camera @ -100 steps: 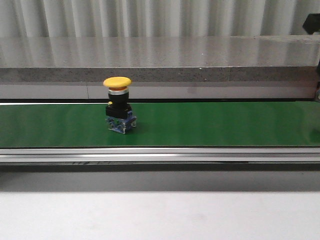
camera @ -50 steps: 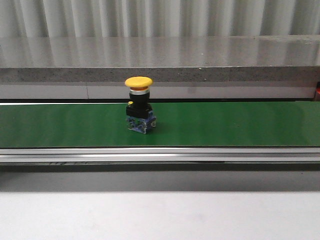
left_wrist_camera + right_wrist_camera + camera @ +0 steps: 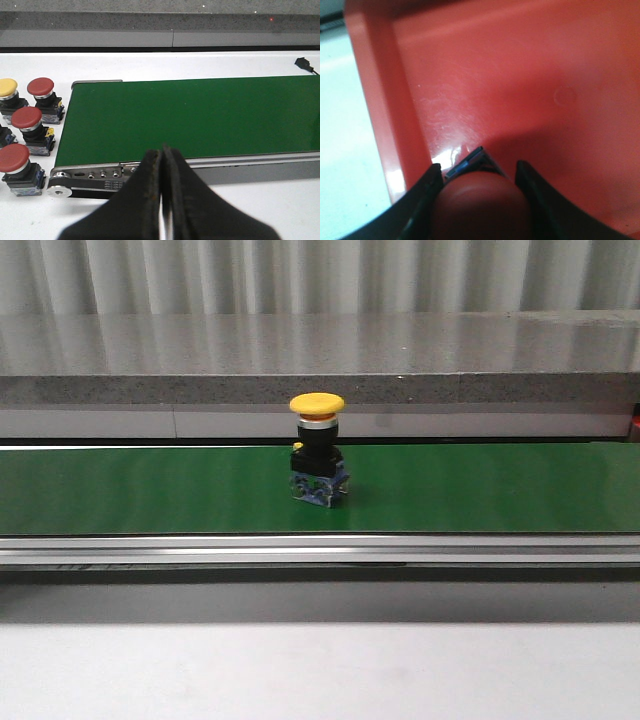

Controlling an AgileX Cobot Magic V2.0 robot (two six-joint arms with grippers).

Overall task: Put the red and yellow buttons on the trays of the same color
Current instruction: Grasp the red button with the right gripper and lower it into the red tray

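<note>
A yellow button (image 3: 318, 455) stands upright mid-belt (image 3: 480, 490). The left pincer (image 3: 161, 165) is closed and empty near the belt's end. The right pincer (image 3: 477, 182) grips a red button (image 3: 477, 200) over the red tray (image 3: 520, 75).

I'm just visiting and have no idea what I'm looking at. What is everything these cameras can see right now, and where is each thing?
Yellow button: one, yellow cap on a black and blue body, upright on the belt, near the middle of the front view.
Green belt: one, green, running left to right across the table.
Red buttons: three, red caps, standing on the white table beside the belt's end.
Second yellow button: one, yellow cap, next to those red ones, partly cut off.
Red tray: one, red, under the right gripper.
Red button: one, red, between the right gripper's fingers over the tray.
Left gripper: black, shut, empty, near the belt's edge.
Right gripper: black, holding the red button.
</note>
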